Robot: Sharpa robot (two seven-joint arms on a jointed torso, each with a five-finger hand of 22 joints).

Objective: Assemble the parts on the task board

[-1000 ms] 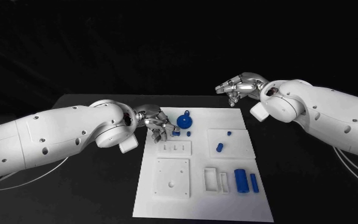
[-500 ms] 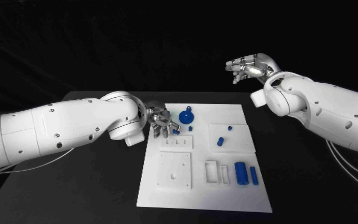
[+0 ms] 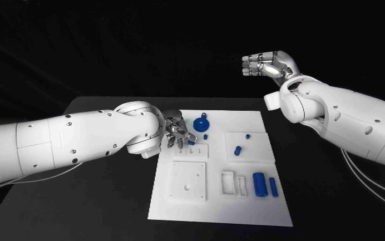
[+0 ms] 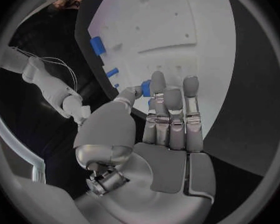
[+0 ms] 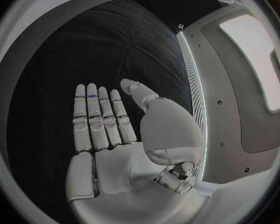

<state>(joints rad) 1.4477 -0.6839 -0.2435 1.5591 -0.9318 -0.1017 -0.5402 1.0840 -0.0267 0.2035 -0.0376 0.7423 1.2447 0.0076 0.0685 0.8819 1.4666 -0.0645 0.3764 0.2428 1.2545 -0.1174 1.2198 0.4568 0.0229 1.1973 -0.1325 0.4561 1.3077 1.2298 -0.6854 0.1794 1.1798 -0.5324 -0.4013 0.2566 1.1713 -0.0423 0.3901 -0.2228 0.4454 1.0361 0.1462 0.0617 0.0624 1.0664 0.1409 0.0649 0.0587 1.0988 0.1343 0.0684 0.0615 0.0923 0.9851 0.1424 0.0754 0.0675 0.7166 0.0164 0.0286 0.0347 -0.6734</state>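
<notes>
The black table (image 3: 96,196) carries the white task board (image 3: 221,207) at its middle. The left hand (image 3: 178,134) sits low at the board's far left corner and pinches a small blue part (image 4: 145,88) between thumb and fingertip, its other fingers bent. The right hand (image 3: 267,66) hangs high above and beyond the board's far right corner, flat and holding nothing. On the board lie a round blue disc (image 3: 201,124) just beside the left hand, and a thick blue cylinder (image 3: 259,184) with a thinner blue pin (image 3: 274,187) near the right edge.
</notes>
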